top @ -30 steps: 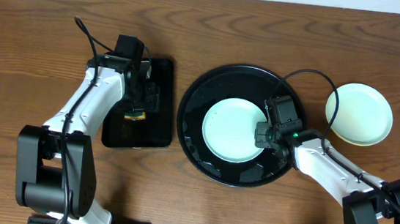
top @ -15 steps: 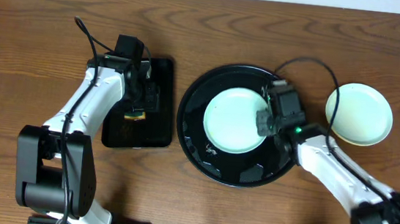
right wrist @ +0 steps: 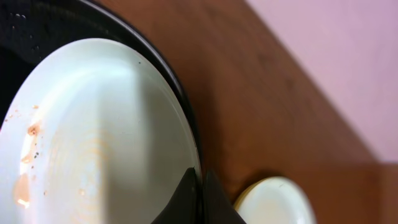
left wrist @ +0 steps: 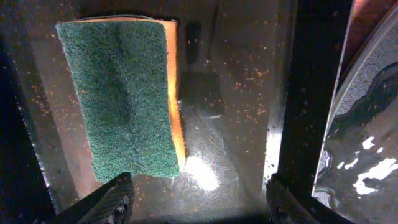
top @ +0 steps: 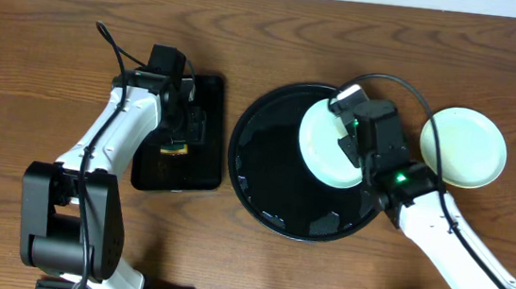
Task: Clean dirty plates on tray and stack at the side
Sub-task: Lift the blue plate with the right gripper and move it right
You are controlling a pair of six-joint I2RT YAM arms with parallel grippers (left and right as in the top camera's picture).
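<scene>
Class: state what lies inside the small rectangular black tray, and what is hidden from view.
A green-and-orange sponge lies flat in the rectangular tray, among scattered specks. From overhead, the left arm largely covers the sponge.

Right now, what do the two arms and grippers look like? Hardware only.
Left arm and right arm: white links, black joints. Black cable loops off each wrist: left cable, right cable. Green light lit near the right wrist. Left gripper fingers look carbon-weave; right gripper fingers plain black.

Overhead we see even, bright light; the small tray (left wrist: 239,112) glares in the dim left wrist view; the table behind the plate (right wrist: 93,137) looks blurred in the right wrist view.
</scene>
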